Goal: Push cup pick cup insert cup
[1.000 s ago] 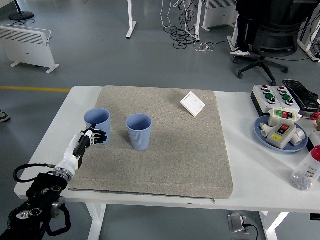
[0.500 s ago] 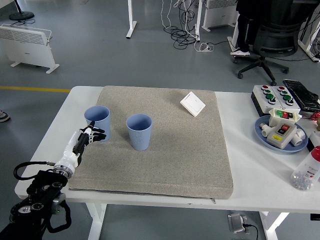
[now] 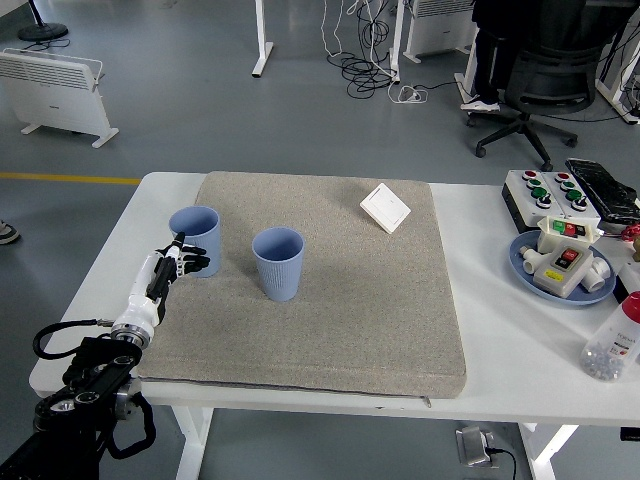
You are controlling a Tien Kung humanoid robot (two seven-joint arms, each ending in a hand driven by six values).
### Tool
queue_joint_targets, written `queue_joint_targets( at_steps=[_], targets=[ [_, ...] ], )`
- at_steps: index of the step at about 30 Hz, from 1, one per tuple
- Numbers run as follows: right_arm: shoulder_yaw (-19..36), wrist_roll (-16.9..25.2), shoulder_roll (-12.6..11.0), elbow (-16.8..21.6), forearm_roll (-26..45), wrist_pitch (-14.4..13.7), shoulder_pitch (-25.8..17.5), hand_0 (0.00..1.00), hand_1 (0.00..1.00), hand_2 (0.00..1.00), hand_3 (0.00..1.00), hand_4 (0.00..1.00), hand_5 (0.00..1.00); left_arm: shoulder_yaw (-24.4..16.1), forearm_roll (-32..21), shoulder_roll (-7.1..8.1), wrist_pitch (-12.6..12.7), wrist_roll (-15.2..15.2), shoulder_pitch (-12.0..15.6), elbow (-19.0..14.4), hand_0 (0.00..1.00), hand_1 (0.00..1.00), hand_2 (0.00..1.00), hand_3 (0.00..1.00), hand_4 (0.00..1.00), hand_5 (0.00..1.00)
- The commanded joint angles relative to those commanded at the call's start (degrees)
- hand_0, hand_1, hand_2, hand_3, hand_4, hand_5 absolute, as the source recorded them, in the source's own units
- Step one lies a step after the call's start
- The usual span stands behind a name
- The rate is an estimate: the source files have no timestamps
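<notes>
A: Moved since a second ago: left cup (image 3: pixel 195 240), now a little farther up the mat and away from the near edge; left hand (image 3: pixel 172 271) has followed it along the mat's left margin.

B: Hand state?

A: Fingers loosely curled, tips at or against the lower near-left side of the left cup. Whether they truly touch it cannot be told. Not wrapped round the cup; nothing held.

B: Second item?

A: Right cup (image 3: pixel 277 262), blue, upright, mouth open, standing on the grey mat (image 3: pixel 330 330) just right of the left cup. Apart from it, a clear gap between the walls. Position unchanged from the earlier frames.

B: Edges?

A: Left cup stands near the mat's left edge, still fully on the mat. White table (image 3: pixel 120 250) shows as a bare strip left of that edge. Forearm lies across the mat's near-left corner area.

B: Open room?

A: Mat bare to the right of and in front of the right cup, through to its near and right edges. One white square plate (image 3: pixel 385 207), like a switch cover, lies tilted near the far right of the mat, well apart from both cups.

B: Off-mat items?

A: Blue tray (image 3: pixel 522 262) with a button unit, a grey button box (image 3: pixel 550 193) behind it, and a clear bottle (image 3: pixel 612 345) at the right table edge. All well apart from the cups.
</notes>
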Motion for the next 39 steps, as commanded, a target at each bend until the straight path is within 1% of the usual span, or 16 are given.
queue_joint_targets(
  at_steps=[6, 10, 13, 17, 18, 19, 24, 25, 28, 30, 31, 33, 35, 36, 37, 39],
  targets=[
    [-0.36, 0.03, 0.06, 0.0, -0.32, 0.0, 0.13, 0.756, 0.636, 0.663, 0.559, 0.08, 0.479, -0.7, 0.54, -0.89, -0.17, -0.31, -1.01, 1.9, 0.69, 0.539, 0.472, 0.434, 0.569, 0.998],
    [-0.65, 0.1, 0.04, 0.0, -0.31, 0.03, 0.22, 0.756, 0.635, 0.662, 0.559, 0.08, 0.479, -0.64, 0.45, -0.86, -0.22, -0.27, -0.82, 1.57, 0.693, 0.538, 0.472, 0.429, 0.567, 0.998],
    [-0.72, 0.1, 0.04, 0.0, 0.01, 0.05, 0.18, 0.756, 0.635, 0.663, 0.559, 0.08, 0.48, 0.02, -0.2, -0.45, -0.03, -0.19, -0.21, 0.44, 0.68, 0.538, 0.471, 0.428, 0.569, 0.998],
    [-0.64, 0.15, -0.01, 0.0, 0.08, 0.08, 0.14, 0.756, 0.635, 0.663, 0.559, 0.08, 0.48, 2.01, -1.13, 0.54, 0.81, 0.38, 1.43, -3.14, 0.68, 0.538, 0.471, 0.428, 0.569, 0.998],
    [-0.57, 0.17, -0.03, 0.0, 0.17, 0.09, 0.13, 0.756, 0.635, 0.663, 0.559, 0.08, 0.48, 2.58, -1.02, 1.1, 0.93, 0.93, 2.45, -4.84, 0.68, 0.538, 0.471, 0.428, 0.569, 0.998],
    [-0.52, 0.19, -0.05, 0.0, 0.21, 0.1, 0.12, 0.756, 0.635, 0.663, 0.559, 0.08, 0.481, 2.76, -0.79, 1.44, 0.98, 1.31, 3.04, -6.03, 0.582, 0.526, 0.468, 0.431, 0.57, 0.998],
    [-0.19, 0.38, -0.12, 0.0, 0.48, 0.08, 0.14, 0.756, 0.635, 0.663, 0.559, 0.08, 0.481, 2.37, 2.31, 3.88, 1.07, 4.53, 8.17, -15.05, 0.582, 0.526, 0.468, 0.431, 0.57, 0.998],
    [-0.13, 0.39, -0.12, 0.0, 0.46, 0.08, 0.15, 0.757, 0.635, 0.663, 0.559, 0.079, 0.479, 2.38, 2.6, 4.23, 1.07, 4.94, 8.77, -16.34, 0.515, 0.524, 0.469, 0.439, 0.591, 0.998],
    [0.12, 0.44, -0.12, 0.0, 0.38, 0.06, 0.21, 0.757, 0.635, 0.663, 0.559, 0.079, 0.479, 2.44, 4.56, 6.25, 1.12, 7.25, 11.11, -22.04, 0.515, 0.524, 0.469, 0.439, 0.591, 0.998],
    [0.18, 0.46, -0.14, 0.0, 0.41, 0.06, 0.21, 0.757, 0.635, 0.663, 0.559, 0.079, 0.479, 2.47, 5.63, 7.25, 1.34, 8.36, 11.87, -25.36, 0.515, 0.524, 0.469, 0.439, 0.591, 0.998],
    [0.3, 0.47, -0.15, 0.0, 0.37, 0.04, 0.22, 0.756, 0.635, 0.662, 0.559, 0.079, 0.479, 2.48, 6.77, 8.19, 1.64, 9.17, 12.31, -27.87, 0.495, 0.539, 0.522, 0.512, 0.718, 0.972],
    [0.39, 0.46, -0.18, 0.0, 0.4, 0.03, 0.22, 0.756, 0.635, 0.662, 0.559, 0.079, 0.479, 2.53, 8.38, 9.52, 2.24, 10.29, 12.59, -31.86, 0.495, 0.539, 0.522, 0.512, 0.718, 0.972],
    [0.43, 0.45, -0.19, 0.0, 0.41, 0.02, 0.23, 0.756, 0.635, 0.662, 0.559, 0.079, 0.479, 2.52, 9.18, 10.08, 2.58, 10.85, 12.46, -33.88, 0.495, 0.539, 0.522, 0.512, 0.718, 0.972],
    [0.47, 0.43, -0.2, 0.0, 0.43, -0.01, 0.24, 0.756, 0.635, 0.662, 0.559, 0.079, 0.479, 2.5, 11.23, 11.03, 3.16, 11.95, 12.04, -36.0, 0.495, 0.539, 0.522, 0.512, 0.718, 0.972],
    [0.5, 0.4, -0.21, 0.0, 0.46, -0.03, 0.24, 0.756, 0.635, 0.662, 0.558, 0.078, 0.478, 2.52, 13.56, 11.75, 3.67, 12.87, 11.55, -38.14, 0.639, 0.728, 0.796, 0.739, 0.846, 0.733],
    [0.49, 0.37, -0.2, 0.0, 0.6, -0.06, 0.19, 0.756, 0.635, 0.662, 0.558, 0.078, 0.478, 2.52, 18.15, 12.72, 3.36, 15.05, 10.27, -41.41, 0.639, 0.728, 0.796, 0.739, 0.846, 0.733]
  ],
)
